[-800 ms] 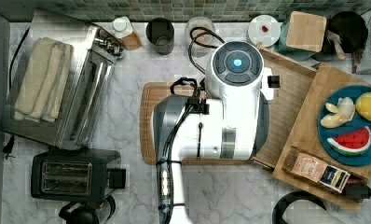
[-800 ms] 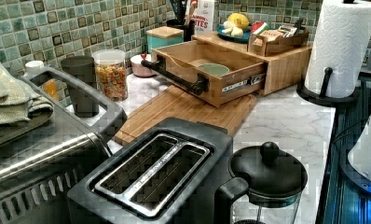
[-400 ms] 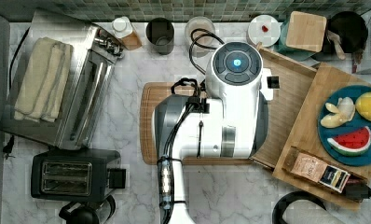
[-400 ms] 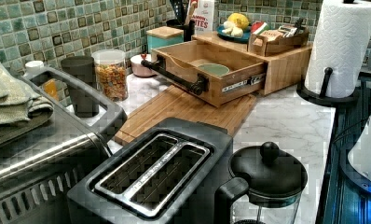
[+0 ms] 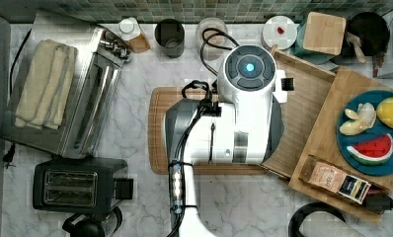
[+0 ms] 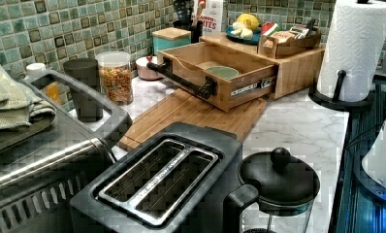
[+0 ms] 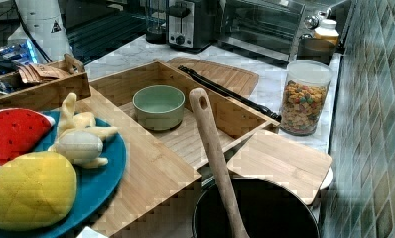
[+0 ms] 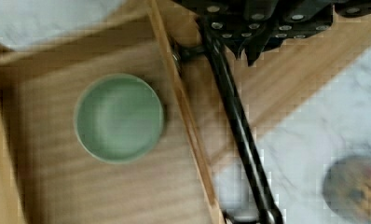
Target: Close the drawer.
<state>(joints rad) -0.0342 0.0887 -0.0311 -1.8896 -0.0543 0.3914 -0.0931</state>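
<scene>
Drawer (image 7: 195,129) pulled open, green bowl (image 7: 159,106) inside, arm (image 5: 234,123) covering it

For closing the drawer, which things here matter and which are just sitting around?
Part of the job:
the drawer, pulled out
its black handle bar
the green bowl inside it
the gripper, high above the handle

Just lying about:
cutting board
cereal jar
toaster
fruit plate
paper towel roll
</scene>
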